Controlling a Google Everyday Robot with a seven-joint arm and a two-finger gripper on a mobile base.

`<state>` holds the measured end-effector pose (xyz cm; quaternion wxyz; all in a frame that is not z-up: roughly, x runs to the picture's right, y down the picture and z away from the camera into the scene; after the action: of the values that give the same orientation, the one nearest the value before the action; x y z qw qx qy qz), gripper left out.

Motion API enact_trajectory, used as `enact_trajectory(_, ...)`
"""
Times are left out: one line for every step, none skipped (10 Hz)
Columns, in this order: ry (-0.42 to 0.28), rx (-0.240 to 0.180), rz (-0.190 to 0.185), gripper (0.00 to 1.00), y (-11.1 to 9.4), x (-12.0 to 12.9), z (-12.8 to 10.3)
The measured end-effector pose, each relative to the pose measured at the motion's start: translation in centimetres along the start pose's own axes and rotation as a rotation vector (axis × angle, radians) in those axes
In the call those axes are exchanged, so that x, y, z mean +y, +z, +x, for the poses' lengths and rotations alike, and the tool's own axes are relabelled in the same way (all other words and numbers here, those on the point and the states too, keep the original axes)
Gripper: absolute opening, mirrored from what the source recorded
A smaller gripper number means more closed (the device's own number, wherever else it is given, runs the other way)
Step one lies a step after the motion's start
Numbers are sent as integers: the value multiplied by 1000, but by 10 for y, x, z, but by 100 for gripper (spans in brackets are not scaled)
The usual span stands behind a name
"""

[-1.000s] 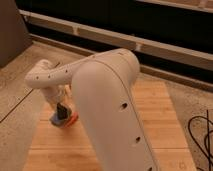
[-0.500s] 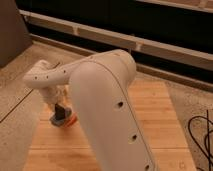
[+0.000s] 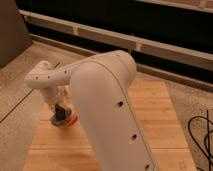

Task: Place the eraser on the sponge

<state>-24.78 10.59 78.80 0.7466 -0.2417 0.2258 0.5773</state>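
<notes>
My gripper hangs from the white wrist at the left of the wooden table, pointing down. Directly beneath it lies the blue-grey sponge. A small dark piece sits at the gripper's tip, right on top of the sponge. I cannot tell whether it is the eraser or part of the gripper. An orange-red stick pokes out beside the sponge on its right.
My large white arm covers the table's middle and hides what lies behind it. Speckled floor surrounds the table at left. A black cable lies at the right edge. A dark wall with a pale ledge runs along the back.
The wrist has eased slightly left and down over the sponge. The sponge and the orange-red stick have stayed where they were.
</notes>
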Motion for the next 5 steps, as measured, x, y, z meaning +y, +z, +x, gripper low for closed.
enact_trajectory(-5, -1, 1, 40, 0, 0, -1)
enact_trajectory(-9, -1, 1, 52, 0, 0, -1)
enact_trajectory(-9, 0, 0, 60, 0, 0, -1)
enact_trajectory(-7, 1, -2, 66, 0, -1, 0)
enact_trajectory(-6, 1, -2, 66, 0, -2, 0)
